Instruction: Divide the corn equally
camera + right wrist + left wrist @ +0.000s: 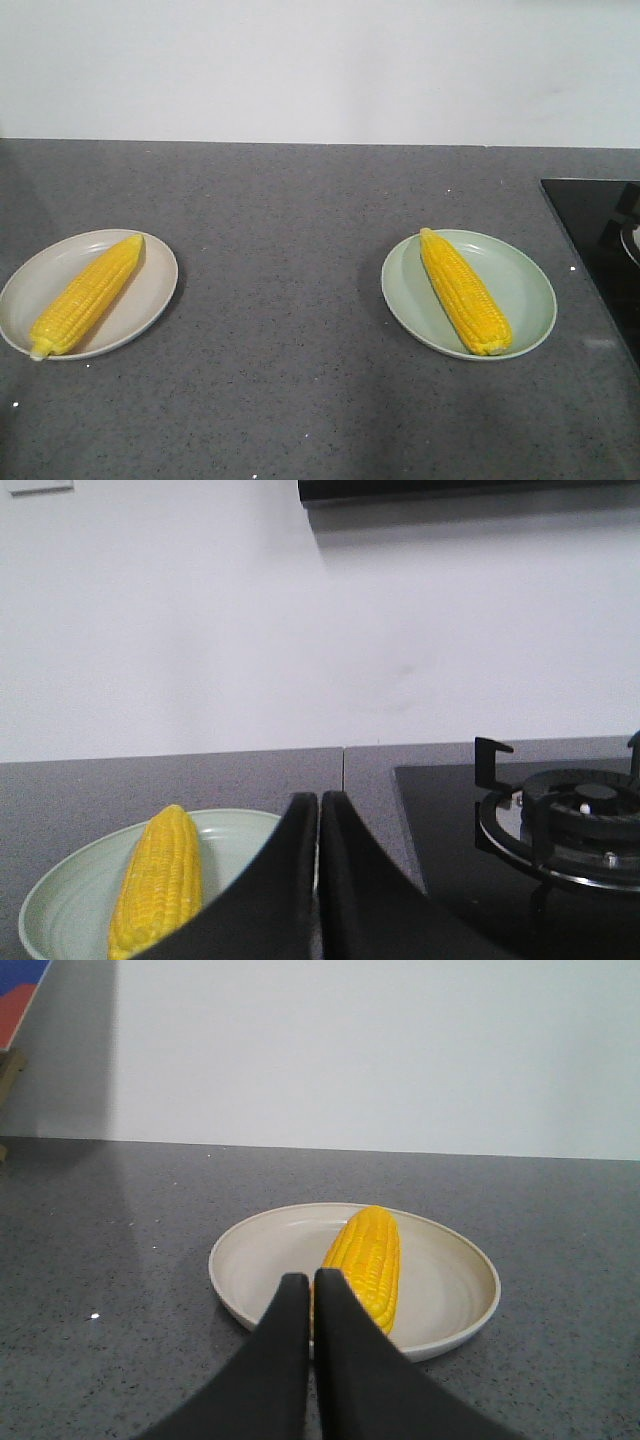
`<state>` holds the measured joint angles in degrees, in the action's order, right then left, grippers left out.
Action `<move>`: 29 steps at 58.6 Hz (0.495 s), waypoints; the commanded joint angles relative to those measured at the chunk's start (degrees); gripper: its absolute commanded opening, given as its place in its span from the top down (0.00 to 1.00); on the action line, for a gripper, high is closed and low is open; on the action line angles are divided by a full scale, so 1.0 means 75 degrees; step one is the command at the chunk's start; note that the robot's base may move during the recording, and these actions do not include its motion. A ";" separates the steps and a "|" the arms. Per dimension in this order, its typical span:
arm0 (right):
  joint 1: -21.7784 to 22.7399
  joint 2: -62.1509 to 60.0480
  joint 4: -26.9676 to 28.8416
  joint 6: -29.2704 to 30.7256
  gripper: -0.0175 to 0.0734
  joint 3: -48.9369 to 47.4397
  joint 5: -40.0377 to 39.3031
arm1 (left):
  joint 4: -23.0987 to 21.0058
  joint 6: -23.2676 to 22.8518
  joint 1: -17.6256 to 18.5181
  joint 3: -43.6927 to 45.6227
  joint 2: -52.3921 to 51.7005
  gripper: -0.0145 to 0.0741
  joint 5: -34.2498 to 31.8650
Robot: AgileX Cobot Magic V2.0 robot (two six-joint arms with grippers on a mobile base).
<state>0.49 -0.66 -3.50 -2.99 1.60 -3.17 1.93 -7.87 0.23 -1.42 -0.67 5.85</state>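
Observation:
One yellow corn cob (87, 295) lies diagonally on the beige plate (150, 300) at the left. A second corn cob (464, 291) lies on the pale green plate (525, 290) at the right. Neither gripper shows in the front view. In the left wrist view my left gripper (311, 1282) is shut and empty, its tips over the near rim of the beige plate (260, 1260), just in front of the cob (368, 1260). In the right wrist view my right gripper (318, 802) is shut and empty, to the right of the cob (160, 880) on the green plate (70, 890).
Both plates sit on a grey speckled counter (290, 250) against a white wall. A black glass hob (600, 240) with a gas burner (570, 820) occupies the right end of the counter, close to the green plate.

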 commanded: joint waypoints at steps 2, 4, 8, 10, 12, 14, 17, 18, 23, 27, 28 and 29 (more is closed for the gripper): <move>0.0010 -0.0054 -0.0180 -0.0022 0.81 0.0143 -0.0701 | -0.0004 -0.0071 0.0070 0.0168 -0.0110 0.84 -0.0618; 0.0010 -0.0054 -0.0192 -0.0022 0.81 0.0143 -0.0747 | -0.0004 -0.0071 0.0070 0.0168 -0.0110 0.84 -0.0618; 0.0010 -0.0054 -0.0224 -0.0022 0.81 0.0143 -0.0871 | -0.0004 -0.0071 0.0070 0.0168 -0.0110 0.84 -0.0618; 0.0010 -0.0054 -0.0289 -0.0022 0.81 0.0143 -0.0992 | -0.0004 -0.0071 0.0070 0.0168 -0.0110 0.84 -0.0618; 0.0010 -0.0054 -0.0402 -0.0022 0.81 0.0143 -0.1094 | -0.0004 -0.0071 0.0070 0.0168 -0.0110 0.84 -0.0618; 0.0010 -0.0054 -0.0514 -0.0022 0.81 0.0143 -0.1198 | -0.0004 -0.0071 0.0070 0.0168 -0.0110 0.84 -0.0618; 0.0010 -0.0054 -0.0672 -0.0039 0.81 0.0143 -0.1358 | -0.0004 -0.0071 0.0070 0.0168 -0.0110 0.84 -0.0618; 0.0010 -0.0054 -0.0704 -0.0047 0.81 0.0143 -0.1393 | -0.0004 -0.0071 0.0070 0.0168 -0.0110 0.84 -0.0618; 0.0010 -0.0054 -0.0716 -0.0046 0.81 0.0143 -0.1467 | -0.0004 -0.0071 0.0070 0.0168 -0.0110 0.84 -0.0618; 0.0010 -0.0054 -0.0716 -0.0046 0.81 0.0143 -0.1451 | -0.0004 -0.0071 0.0070 0.0168 -0.0110 0.84 -0.0618; 0.0010 -0.0054 -0.0716 -0.0046 0.81 0.0143 -0.1451 | -0.0004 -0.0071 0.0070 0.0168 -0.0110 0.84 -0.0618; 0.0010 -0.0054 -0.0716 -0.0046 0.81 0.0143 -0.1451 | -0.0004 -0.0071 0.0070 0.0168 -0.0110 0.84 -0.0618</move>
<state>0.49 -0.66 -8.09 -3.23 1.60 -9.34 1.93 -7.87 0.23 -1.42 -0.67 5.85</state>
